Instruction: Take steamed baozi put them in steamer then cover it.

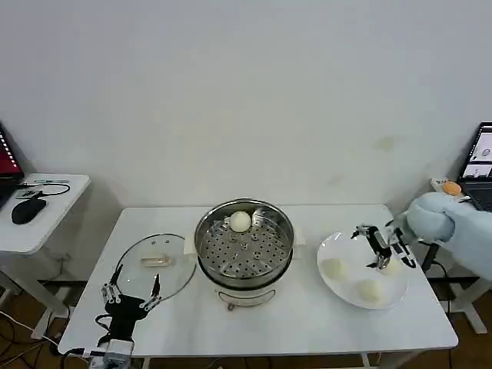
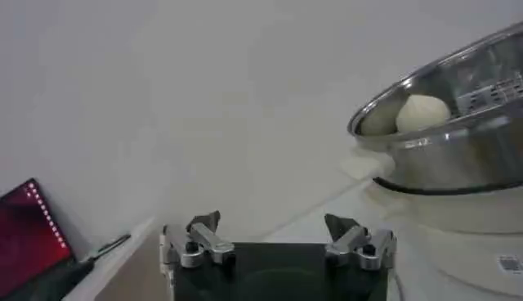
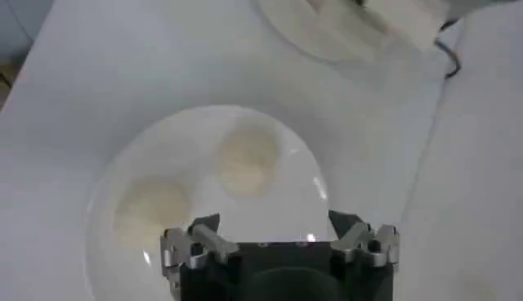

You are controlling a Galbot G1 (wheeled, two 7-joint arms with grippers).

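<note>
The steamer [image 1: 244, 247] stands at the table's middle with one steamed baozi [image 1: 241, 221] on its perforated tray; the left wrist view shows the steamer [image 2: 458, 147] and that baozi [image 2: 422, 113] too. Three more baozi [image 1: 333, 267] [image 1: 370, 290] [image 1: 393, 267] lie on a white plate [image 1: 350, 244] to the right. My right gripper [image 1: 382, 254] hovers open over the plate, just above the far-right baozi, nothing between its fingers; its wrist view has the gripper [image 3: 274, 222] above two baozi [image 3: 245, 159] [image 3: 151, 208]. The glass cover [image 1: 157, 265] lies flat left of the steamer. My left gripper [image 1: 131, 292] [image 2: 272, 225] waits open at the cover's near edge.
A small side table [image 1: 46, 231] with a black mouse [image 1: 29, 207] stands to the left. A laptop [image 1: 480, 165] sits on a stand at the far right. The table's front edge [image 1: 254, 350] runs close below the steamer.
</note>
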